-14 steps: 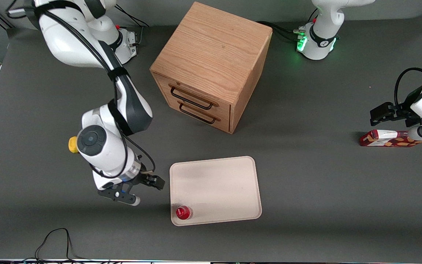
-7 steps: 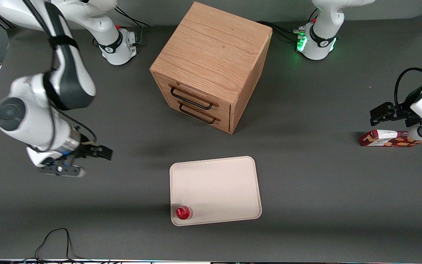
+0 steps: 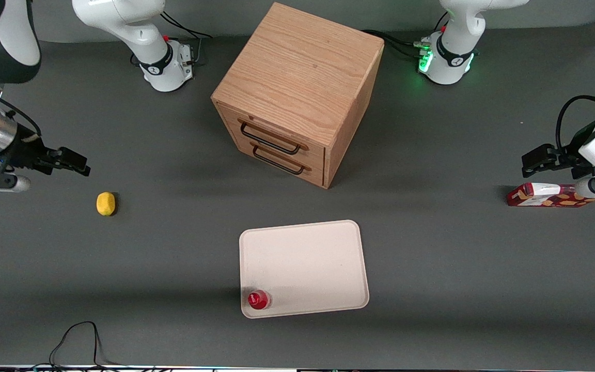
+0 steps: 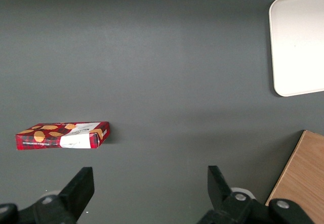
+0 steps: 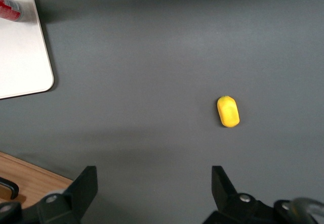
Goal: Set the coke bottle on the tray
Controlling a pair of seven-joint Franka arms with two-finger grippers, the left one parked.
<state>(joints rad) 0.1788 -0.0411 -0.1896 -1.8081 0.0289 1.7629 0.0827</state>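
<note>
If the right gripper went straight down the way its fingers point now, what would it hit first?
Probably bare table. The open gripper points down at the grey surface; the lemon lies off to one side of that line, though depth is hard to judge.

Tool [image 3: 70, 163] over open table, lemon [image 3: 105, 203] nearby

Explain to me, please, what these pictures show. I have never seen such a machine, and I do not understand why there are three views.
These are robot arms bolted to a grey table. One camera looks down from the front; the two others ride on the arms' wrists. The working arm's gripper hangs above the table at its own end, fingers open, holding nothing. A coke bottle stands upright in a corner of the cream tray. A wooden drawer cabinet stands farther from the front camera. A lemon lies near the gripper, and a red patterned carton lies toward the parked arm's end.
</note>
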